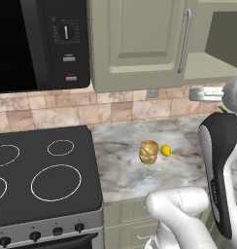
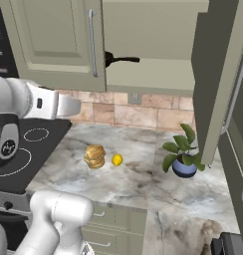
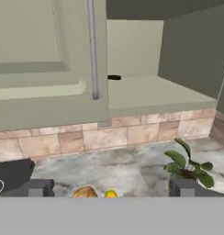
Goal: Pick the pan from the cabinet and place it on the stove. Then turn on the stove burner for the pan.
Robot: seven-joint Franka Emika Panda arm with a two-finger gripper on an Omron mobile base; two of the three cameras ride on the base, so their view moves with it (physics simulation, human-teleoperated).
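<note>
Marble worktop (image 2: 143, 184) carries three things: one bread roll (image 2: 94, 156), one lemon (image 2: 117, 160), one potted plant (image 2: 183, 154). The cabinet (image 2: 158, 45) above stands with its right door swung open, and your right base view shows the pan (image 2: 121, 60) inside by its black handle only; your left base view adds the stove (image 1: 42, 170) and four ring burners. The hand (image 3: 111, 187) has its fingers apart, holding nothing.

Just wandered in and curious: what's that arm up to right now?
Tool open, empty, facing the sage-green wall cabinet. Dark skillet's thin black handle pokes out past the closed left door; right door swung open. Black glass cooktop waiting.
</note>
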